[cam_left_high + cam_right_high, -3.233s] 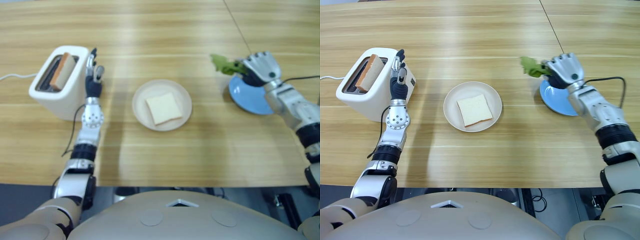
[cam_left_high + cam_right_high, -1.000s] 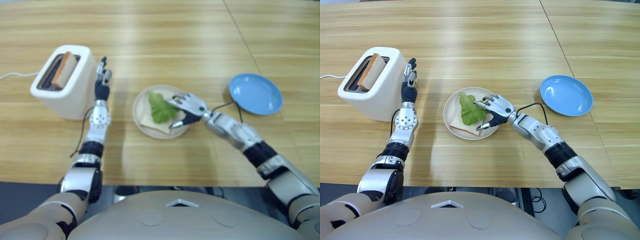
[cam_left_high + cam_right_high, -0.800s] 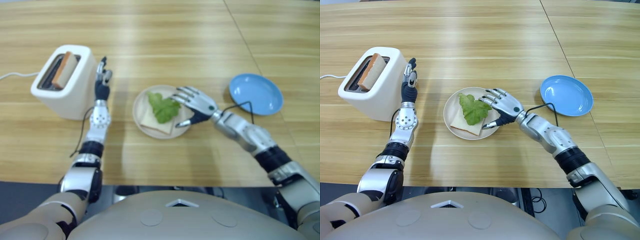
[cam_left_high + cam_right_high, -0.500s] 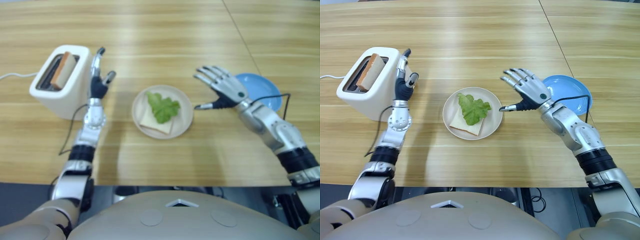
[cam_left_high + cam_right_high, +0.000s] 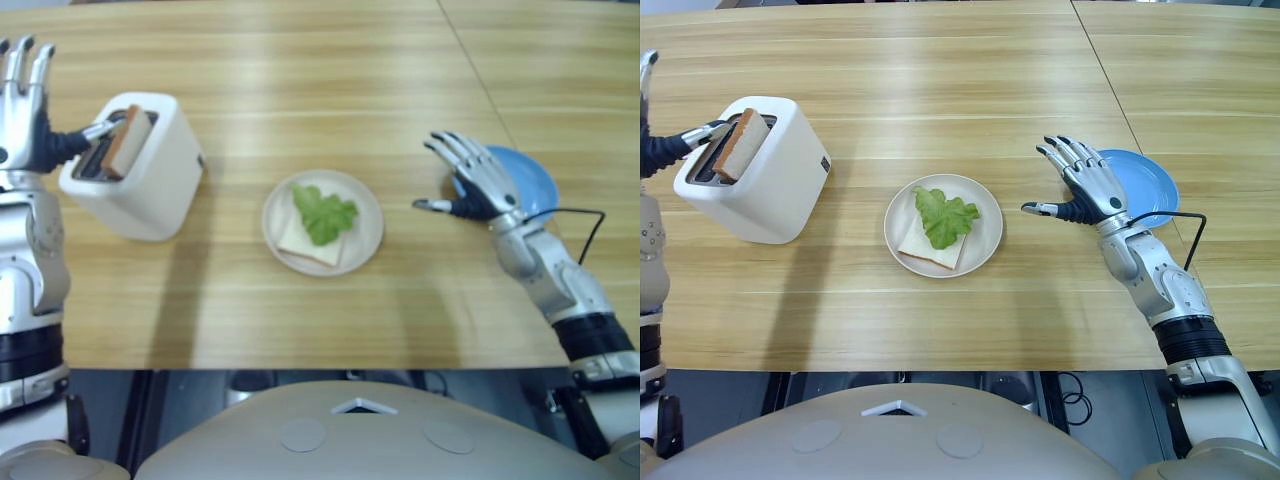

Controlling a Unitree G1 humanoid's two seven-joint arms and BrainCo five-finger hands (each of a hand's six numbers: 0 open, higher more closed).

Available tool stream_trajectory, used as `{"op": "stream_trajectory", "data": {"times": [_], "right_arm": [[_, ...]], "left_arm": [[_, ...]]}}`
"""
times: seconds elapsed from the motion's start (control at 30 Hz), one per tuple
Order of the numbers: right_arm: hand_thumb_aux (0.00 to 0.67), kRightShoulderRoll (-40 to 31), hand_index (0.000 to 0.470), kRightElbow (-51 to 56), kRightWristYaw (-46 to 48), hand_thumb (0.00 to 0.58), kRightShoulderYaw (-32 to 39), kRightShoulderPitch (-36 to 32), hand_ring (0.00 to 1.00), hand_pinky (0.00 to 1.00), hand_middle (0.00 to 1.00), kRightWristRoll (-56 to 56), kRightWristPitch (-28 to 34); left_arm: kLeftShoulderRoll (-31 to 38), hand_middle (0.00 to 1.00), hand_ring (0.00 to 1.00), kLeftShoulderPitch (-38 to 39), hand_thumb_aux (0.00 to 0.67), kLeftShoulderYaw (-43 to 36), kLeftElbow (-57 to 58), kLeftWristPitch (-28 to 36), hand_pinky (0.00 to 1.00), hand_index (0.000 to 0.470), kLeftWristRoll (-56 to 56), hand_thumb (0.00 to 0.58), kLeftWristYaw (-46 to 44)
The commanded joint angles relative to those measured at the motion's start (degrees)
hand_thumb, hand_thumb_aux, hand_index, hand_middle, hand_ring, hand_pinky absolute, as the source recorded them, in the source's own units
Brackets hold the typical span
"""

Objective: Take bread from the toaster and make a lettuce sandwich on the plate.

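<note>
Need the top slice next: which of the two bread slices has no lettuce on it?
The slice standing in the toaster, beside the left hand; the other slice lies on the beige plate under the lettuce.

A big wooden table with light brown stripes takes up most of the view. A thin dark line runs across its top, from 12 o'clock down toward 4 o'clock. A small blue plate sits on the table at 3 o'clock, right on that line. Some dark floor shows past the table's near edge at 6 o'clock.
</note>
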Motion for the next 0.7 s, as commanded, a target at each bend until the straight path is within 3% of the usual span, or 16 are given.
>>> {"op": "stream_trajectory", "data": {"times": [0.03,0.33,0.7], "right_arm": [[0.0,0.4,0.0,0.9,0.0,0.0,-0.6,-0.3,0.0,0.0,0.0,0.3,0.0],[0.0,0.6,0.0,1.3,-0.1,0.0,-0.8,-0.3,0.0,0.0,0.0,0.3,-0.2],[0.0,0.9,0.0,2.2,-0.4,0.0,-0.5,0.5,0.0,0.0,0.0,0.0,0.1]], "left_arm": [[0.3,0.0,0.0,0.7,0.0,-1.8,4.4,3.9,0.0,0.0,-2.9,0.0,-4.8],[-1.8,0.0,0.0,0.5,0.0,-6.9,7.3,3.3,0.0,0.0,-13.3,0.0,-9.6],[-0.4,0.0,0.0,0.8,0.0,-6.9,6.5,3.4,0.0,0.0,-19.2,0.0,-8.9]]}}
